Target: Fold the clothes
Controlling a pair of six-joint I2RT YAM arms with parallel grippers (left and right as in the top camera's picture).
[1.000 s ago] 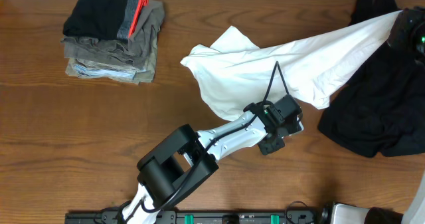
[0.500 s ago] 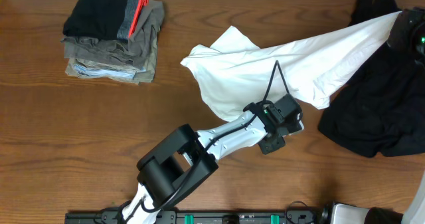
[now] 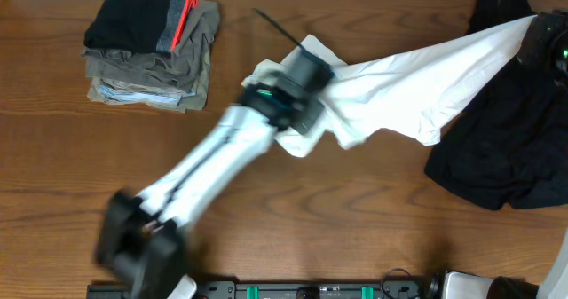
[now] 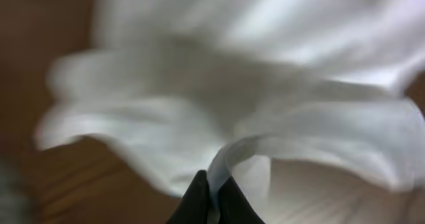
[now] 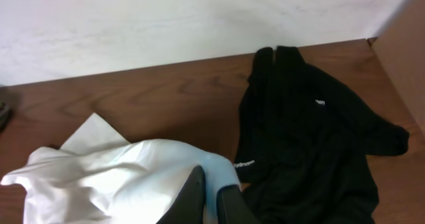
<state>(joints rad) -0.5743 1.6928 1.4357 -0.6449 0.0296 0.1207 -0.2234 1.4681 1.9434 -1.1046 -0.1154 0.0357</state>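
Broadly, the job is partway along. The table (image 3: 355, 219) carries three lots of cloth, and two of them are still ours to fold.

The white T-shirt (image 3: 417, 82) is the largest item in play. It is stretched in a long, rumpled band from mid-table, just right of centre, up to the far right corner. It is neither flat nor squared. We see no crease that counts as a fold, and no print on the side that shows. Its right end rises off the wood, and its left end bunches under the arm.

The black garment (image 3: 506, 148) lies loose at the right, under the raised end of the shirt. The stack of folded garments (image 3: 151, 46) sits at the far left, well apart from the shirt.

The left gripper (image 4: 211, 182) is closed on a thin fold of the shirt's edge, with white cloth pinched between its dark fingertips. The overhead view smears this arm with blur.

The right gripper (image 5: 209, 183) is closed on the other end of the shirt, and cloth comes up between its fingers.

Our judgement:
- **Done:** both ends are in hand.
- **Left to do:** spread the shirt flat on bare wood clear of the black garment, bring in the sleeves, fold the body, and set it down tidy; then fold the black garment.
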